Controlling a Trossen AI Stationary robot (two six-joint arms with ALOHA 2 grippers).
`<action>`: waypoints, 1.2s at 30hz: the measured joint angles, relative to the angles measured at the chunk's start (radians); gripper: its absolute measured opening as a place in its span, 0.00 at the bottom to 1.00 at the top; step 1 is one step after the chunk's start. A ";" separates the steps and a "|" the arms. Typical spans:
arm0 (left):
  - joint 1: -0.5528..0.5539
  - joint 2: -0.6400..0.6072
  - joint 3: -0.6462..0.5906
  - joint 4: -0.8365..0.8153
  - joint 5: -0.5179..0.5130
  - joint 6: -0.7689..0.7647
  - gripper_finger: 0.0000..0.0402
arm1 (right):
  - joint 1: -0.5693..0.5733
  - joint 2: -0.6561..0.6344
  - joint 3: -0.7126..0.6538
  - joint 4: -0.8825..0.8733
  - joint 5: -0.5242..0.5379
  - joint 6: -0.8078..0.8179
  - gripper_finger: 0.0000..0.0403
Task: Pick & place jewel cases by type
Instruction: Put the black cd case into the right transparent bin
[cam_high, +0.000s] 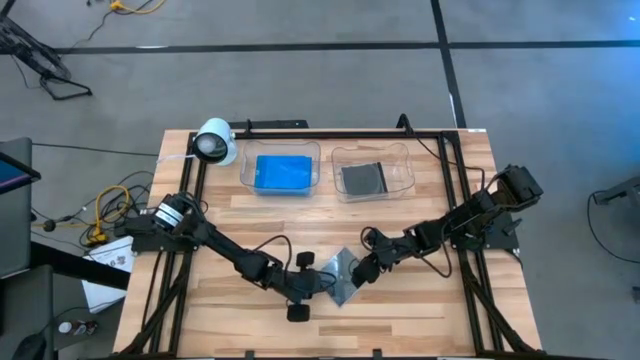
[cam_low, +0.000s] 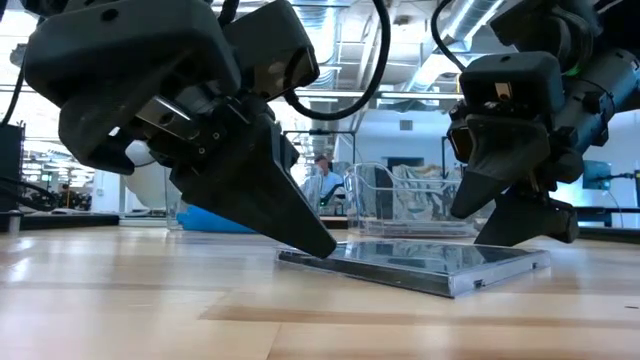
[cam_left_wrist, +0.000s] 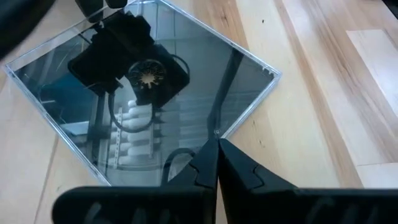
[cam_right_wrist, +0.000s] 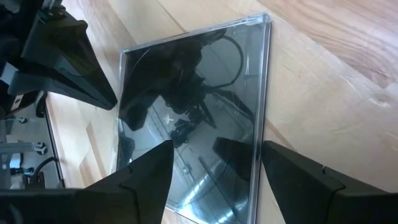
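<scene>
One clear jewel case with a dark, mirror-like inside (cam_high: 346, 274) lies flat on the wood near the table's near edge, between both grippers. My left gripper (cam_high: 327, 286) is shut, its tip at the case's left edge (cam_left_wrist: 216, 133). My right gripper (cam_right_wrist: 217, 163) is open over the case's right side. One finger (cam_right_wrist: 152, 171) stands over the top face and the other (cam_right_wrist: 298, 174) stands outside the case's edge (cam_right_wrist: 260, 124). Blue jewel cases (cam_high: 283, 172) lie in the left clear tray. A dark one (cam_high: 364, 178) lies in the right tray. My left gripper meets the case's left edge (cam_low: 300, 257) with the tip of its shut fingers (cam_low: 322, 245). It comes slanting down from the table's left. The case lies flat on the table. My right gripper hangs low over the case (cam_low: 500, 250); I cannot tell whether its fingers touch it.
The two clear trays (cam_high: 312, 156) (cam_high: 403, 160) stand side by side at the table's far edge, with a white cylindrical camera (cam_high: 215, 142) to their left. A black frame (cam_high: 455, 200) borders the table. Bare wood lies between the trays and the grippers.
</scene>
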 joint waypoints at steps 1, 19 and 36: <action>0.000 0.000 0.000 -0.004 0.004 0.000 0.00 | 0.000 0.000 0.001 -0.003 -0.002 0.000 0.59; -0.028 -0.027 -0.002 -0.057 -0.005 0.017 0.00 | -0.006 -0.003 0.004 -0.069 -0.032 0.013 0.59; -0.056 -0.100 -0.011 -0.153 -0.165 0.020 0.00 | -0.002 -0.002 0.003 -0.096 -0.049 0.021 0.59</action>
